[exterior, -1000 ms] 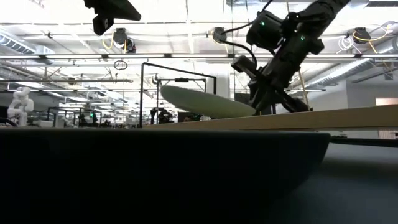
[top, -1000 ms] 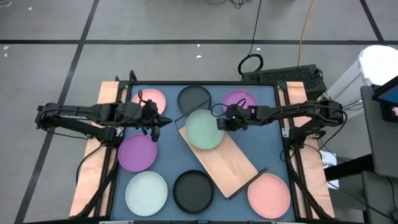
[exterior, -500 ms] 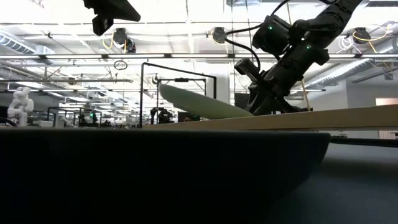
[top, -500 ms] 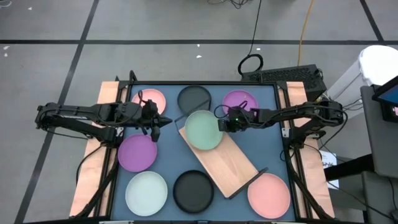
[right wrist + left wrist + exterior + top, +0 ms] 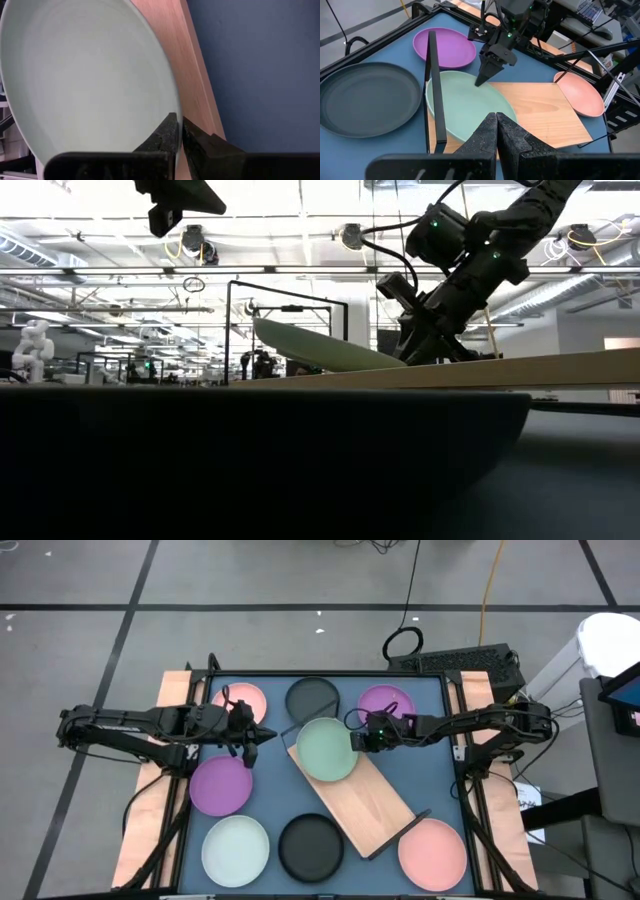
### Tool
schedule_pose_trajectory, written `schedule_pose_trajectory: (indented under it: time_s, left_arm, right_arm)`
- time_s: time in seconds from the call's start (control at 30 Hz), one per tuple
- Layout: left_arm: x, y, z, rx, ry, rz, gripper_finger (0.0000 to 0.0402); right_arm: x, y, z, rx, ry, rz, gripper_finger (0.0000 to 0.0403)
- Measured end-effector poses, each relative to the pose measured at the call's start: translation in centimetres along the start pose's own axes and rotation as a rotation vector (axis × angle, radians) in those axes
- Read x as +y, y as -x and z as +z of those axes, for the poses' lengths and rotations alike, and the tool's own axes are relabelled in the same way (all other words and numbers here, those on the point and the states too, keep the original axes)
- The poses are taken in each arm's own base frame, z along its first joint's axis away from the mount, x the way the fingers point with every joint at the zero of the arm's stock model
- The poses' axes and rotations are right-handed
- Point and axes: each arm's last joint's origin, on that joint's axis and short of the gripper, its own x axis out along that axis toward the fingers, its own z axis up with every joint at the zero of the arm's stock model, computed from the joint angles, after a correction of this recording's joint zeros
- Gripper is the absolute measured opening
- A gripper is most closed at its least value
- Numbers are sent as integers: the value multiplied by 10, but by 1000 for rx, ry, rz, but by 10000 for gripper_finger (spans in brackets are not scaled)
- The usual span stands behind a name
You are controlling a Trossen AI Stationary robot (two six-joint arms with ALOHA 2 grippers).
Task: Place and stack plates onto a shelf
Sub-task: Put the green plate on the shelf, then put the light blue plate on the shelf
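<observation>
Pale green round matte plate (image 5: 327,748) pinched at rim by right claw (image 5: 357,739), tilted over light wooden shelf board (image 5: 368,802) beneath, likely for lowering flat. Left claw (image 5: 262,735) pressed together, idle well apart.

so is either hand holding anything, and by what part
The right hand pinches the pale green plate by its rim; the left hand holds nothing.

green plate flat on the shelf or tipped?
Tipped: in the low view the green plate slants, right claw pinching its rim above the shelf.
</observation>
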Motion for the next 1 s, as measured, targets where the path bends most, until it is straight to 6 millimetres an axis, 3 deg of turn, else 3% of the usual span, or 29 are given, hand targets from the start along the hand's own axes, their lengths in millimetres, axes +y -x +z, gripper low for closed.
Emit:
schedule_pose_trajectory:
  time_s: [0.43,0.83,1.0]
  left_arm:
    - [1,0,-1,0,1,22,5]
    - [1,0,-1,0,1,28,5]
    - [1,0,-1,1,0,29,5]
  right_arm:
    - [0,0,0,-16,22,-6,13]
    - [0,0,0,-15,28,-6,115]
    - [1,2,1,-18,32,1,141]
